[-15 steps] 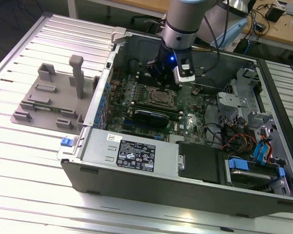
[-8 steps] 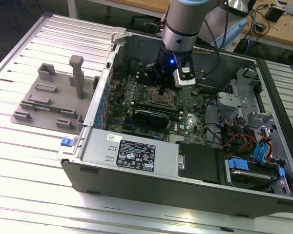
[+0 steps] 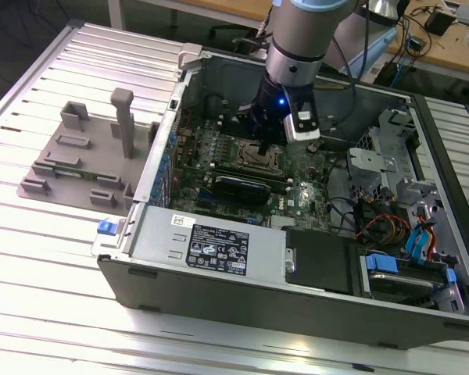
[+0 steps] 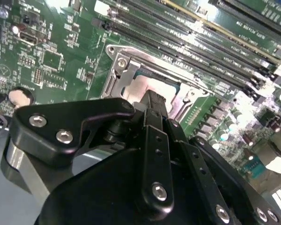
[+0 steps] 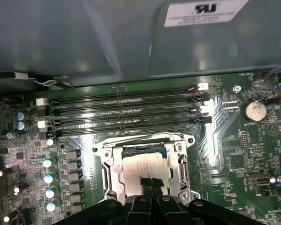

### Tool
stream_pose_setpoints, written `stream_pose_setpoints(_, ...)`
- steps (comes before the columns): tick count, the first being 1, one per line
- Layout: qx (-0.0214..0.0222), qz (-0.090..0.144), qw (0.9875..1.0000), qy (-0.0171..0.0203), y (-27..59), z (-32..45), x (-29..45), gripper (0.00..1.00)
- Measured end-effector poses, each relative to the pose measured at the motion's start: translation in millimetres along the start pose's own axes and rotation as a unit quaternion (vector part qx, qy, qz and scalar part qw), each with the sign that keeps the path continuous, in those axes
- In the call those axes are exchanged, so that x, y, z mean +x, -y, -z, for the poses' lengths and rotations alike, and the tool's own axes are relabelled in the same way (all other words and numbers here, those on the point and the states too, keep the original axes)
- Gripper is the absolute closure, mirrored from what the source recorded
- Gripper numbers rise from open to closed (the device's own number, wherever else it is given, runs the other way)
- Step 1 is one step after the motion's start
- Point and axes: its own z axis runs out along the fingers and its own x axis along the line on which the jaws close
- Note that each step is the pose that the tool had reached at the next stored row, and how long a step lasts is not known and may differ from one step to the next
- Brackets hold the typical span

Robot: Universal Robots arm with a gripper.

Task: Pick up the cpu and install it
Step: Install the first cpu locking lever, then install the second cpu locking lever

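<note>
The arm reaches down into an open computer case that lies on its side on a ribbed metal table. The gripper hangs directly over the motherboard, above the metal-framed socket. In the first wrist view, the cpu sits inside the socket frame, its silver top plate facing up and lying level with the frame on all visible sides. The gripper stands at the cpu's near edge, and its dark fingertips lie close together over the plate; whether the jaws pinch the cpu or only touch its top cannot be told from this view. In the second wrist view, the gripper points down at the cpu, whose pale surface shows beyond the fingers within the socket frame. The fingers appear drawn together, with no gap visible between them. Four long memory slots run parallel just beside the socket. A round coin cell sits on the board well apart from the socket. On the table near the case, toward the exterior view's left, rests a grey moulded fixture with an upright post. A blue latch projects from the case's near corner.
</note>
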Motion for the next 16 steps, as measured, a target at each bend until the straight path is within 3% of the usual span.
stream_pose_setpoints(3,0.0000,0.000,1.0000,0.0000,-0.5,15.8,-0.2,0.89)
stream_pose_setpoints(5,0.0000,0.000,1.0000,0.0000,-0.7,20.4,-0.3,0.89)
stream_pose_setpoints(16,0.0000,0.000,1.0000,0.0000,-0.7,21.6,-0.3,0.89)
